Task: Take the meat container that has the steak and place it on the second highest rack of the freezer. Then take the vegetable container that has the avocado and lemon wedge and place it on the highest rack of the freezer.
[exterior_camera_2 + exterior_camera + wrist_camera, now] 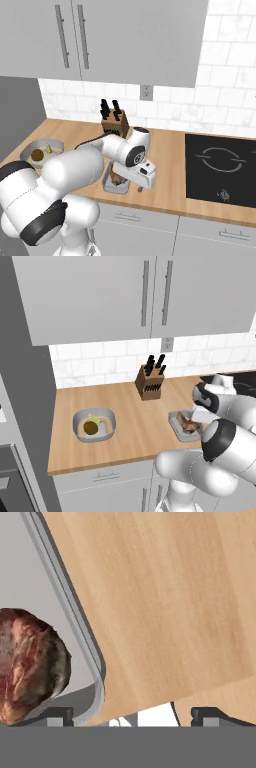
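The meat container [176, 423] is a grey tray near the counter's front edge, with the reddish-brown steak [187, 423] in it. My gripper [132, 716] hangs low over its side and is open. The tray's rim [75, 627] runs between the fingertips: one [55, 714] is inside by the steak [27, 662], the other is over bare wood. From the right, the hand covers only part of the tray [109, 184]. The vegetable container [93, 425] sits further left, holding the avocado [90, 427] and the lemon wedge [94, 419]. The freezer and its racks are out of view.
A knife block [150, 381] stands at the back of the wooden counter [130, 406], behind the two trays. A black cooktop [220, 167] lies to the right. Wall cabinets [125, 291] hang overhead. A tall grey panel [25, 396] bounds the counter on the left.
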You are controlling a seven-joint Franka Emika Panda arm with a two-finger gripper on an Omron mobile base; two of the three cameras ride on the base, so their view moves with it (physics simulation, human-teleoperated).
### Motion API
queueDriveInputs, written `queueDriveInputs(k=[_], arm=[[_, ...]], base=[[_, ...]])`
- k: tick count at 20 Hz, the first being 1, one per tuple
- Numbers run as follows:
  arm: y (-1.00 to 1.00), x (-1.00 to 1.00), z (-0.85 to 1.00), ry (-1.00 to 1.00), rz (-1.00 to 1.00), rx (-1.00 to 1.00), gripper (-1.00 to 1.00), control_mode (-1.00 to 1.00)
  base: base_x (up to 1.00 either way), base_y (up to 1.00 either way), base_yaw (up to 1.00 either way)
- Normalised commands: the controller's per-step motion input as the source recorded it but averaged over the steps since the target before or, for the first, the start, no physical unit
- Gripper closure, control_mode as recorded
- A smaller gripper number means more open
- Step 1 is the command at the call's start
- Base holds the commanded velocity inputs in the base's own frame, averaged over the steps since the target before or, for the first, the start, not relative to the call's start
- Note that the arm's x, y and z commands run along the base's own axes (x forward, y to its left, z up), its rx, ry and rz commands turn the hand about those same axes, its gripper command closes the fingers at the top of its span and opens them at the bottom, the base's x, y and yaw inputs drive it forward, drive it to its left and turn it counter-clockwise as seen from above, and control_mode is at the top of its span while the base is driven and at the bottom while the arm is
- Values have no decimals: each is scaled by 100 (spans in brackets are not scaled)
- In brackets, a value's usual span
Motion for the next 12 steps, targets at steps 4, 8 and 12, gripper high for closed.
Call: queueDriveInputs(k=[4, 8, 12], arm=[[8, 18, -45, 0, 0, 0, -100, -100], [0, 6, -52, 0, 0, 0, -100, -100], [9, -9, -47, 0, 0, 0, -100, -100]], base=[[0, 0, 0], [0, 0, 0], [0, 0, 0]])
